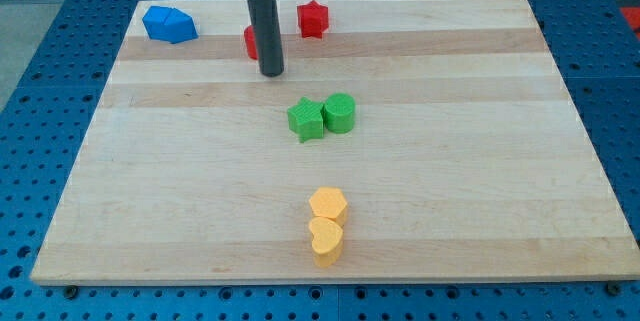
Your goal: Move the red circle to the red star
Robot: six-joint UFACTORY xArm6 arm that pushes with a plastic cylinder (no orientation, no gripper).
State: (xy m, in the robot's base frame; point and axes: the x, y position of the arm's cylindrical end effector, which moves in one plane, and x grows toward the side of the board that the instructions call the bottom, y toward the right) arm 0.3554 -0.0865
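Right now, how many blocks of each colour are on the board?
Red: 2, star and circle partly hidden behind my tip
Green: 2, star and circle
Yellow: 2, and heart
Blue: 2
Total: 8

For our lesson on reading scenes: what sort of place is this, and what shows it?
Probably a robotics lab bench: a wooden board lies on a blue perforated surface, my tip touches down beside the red circle, and small coloured blocks are scattered about.
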